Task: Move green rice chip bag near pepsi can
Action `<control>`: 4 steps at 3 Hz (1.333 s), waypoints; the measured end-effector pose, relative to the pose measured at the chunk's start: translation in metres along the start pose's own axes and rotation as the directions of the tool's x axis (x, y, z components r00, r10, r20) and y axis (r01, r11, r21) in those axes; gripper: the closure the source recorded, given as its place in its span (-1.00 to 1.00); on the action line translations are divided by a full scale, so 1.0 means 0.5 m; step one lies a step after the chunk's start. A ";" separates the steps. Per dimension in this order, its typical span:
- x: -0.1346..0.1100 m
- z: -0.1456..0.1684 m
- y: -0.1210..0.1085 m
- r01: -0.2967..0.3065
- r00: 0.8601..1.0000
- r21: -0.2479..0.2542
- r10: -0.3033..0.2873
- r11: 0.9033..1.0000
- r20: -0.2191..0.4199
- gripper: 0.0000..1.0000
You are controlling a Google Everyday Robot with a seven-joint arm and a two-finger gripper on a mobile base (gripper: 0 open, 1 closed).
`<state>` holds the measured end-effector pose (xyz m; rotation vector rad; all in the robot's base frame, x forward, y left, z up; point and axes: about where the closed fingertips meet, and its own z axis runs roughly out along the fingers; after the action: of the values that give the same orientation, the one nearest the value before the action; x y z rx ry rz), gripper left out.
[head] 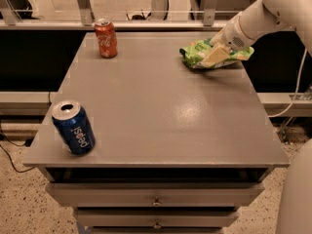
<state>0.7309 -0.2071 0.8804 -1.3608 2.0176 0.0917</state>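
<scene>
Our gripper point(215, 57) touches the green rice chip bag point(193, 54) at the table's point(161, 116) far edge; we cannot tell its grip.

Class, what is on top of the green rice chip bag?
The gripper lies across the green rice chip bag, far right on the table; the bag's middle beneath it is hidden.
</scene>
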 end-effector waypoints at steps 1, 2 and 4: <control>-0.042 -0.024 0.056 0.090 0.996 -0.034 -0.089 0.995 0.024 0.64; -0.086 -0.061 0.131 0.174 0.983 -0.072 -0.168 0.982 0.075 1.00; -0.113 -0.080 0.198 0.222 0.971 -0.118 -0.209 0.968 0.117 0.36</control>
<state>0.6398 -0.1350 0.9128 -1.6159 1.7919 0.1946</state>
